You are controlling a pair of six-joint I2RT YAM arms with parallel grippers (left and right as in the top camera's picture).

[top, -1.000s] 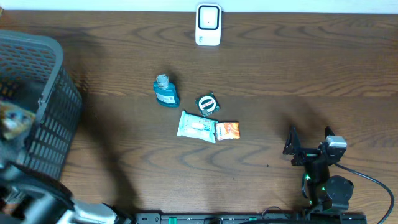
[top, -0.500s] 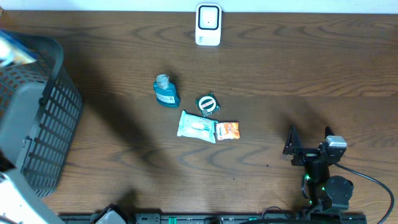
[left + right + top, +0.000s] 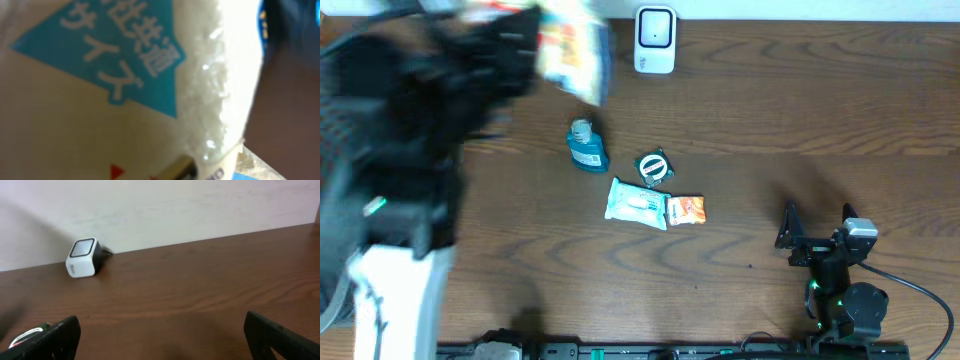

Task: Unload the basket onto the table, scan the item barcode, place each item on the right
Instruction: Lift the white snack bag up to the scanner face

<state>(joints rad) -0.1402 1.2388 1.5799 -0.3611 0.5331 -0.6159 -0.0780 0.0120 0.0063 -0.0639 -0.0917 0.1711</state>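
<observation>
1. Your left arm shows in the overhead view as a dark, motion-blurred mass across the upper left of the table [image 3: 770, 110]. The left gripper [image 3: 525, 45] sits at its far end, too smeared for you to see the jaws.
2. It is clamped on a packet [image 3: 572, 45], the item to scan. The packet is up near the table's back edge, just left of the barcode scanner [image 3: 655, 40] and apart from it.
3. In your left wrist view the packet [image 3: 100, 100] fills nearly the whole picture: white crinkled plastic and a blue triangle with white Japanese characters. No barcode can be made out on the side you see.
4. The scanner is a small white box at the back edge, in the middle; the right wrist view shows it [image 3: 82, 258] against the wall.
5. Your right gripper [image 3: 817, 238] sits at the lower right, jaws spread wide with nothing between them; its wrist view [image 3: 165, 335] agrees.
6. At mid-table you have a cluster:
   - a blue bottle [image 3: 587, 146];
   - a round green-and-white item [image 3: 653, 167];
   - a wipes pack [image 3: 636, 203], touching an orange sachet [image 3: 686, 209] on its right.
</observation>
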